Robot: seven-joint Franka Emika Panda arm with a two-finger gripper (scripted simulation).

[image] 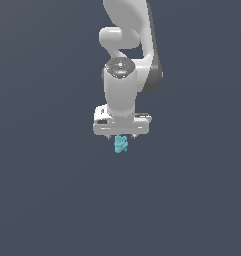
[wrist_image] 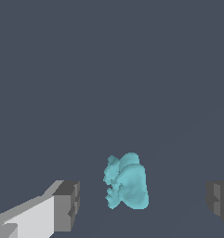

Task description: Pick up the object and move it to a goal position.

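Spread fingers [wrist_image: 67,204] flank cyan object [wrist_image: 127,181]; neither pad touches it.

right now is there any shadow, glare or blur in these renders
Exterior view: flat, even light, no cast shadow under the small cyan lumpy object, soft sheen on the white arm. Wrist view: sharp, no glare; open gripper fingers cropped at the frame edges.

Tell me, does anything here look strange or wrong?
Nothing stands out. The small cyan lump sits between the open gripper fingers, touching neither, on a plain grey floor.
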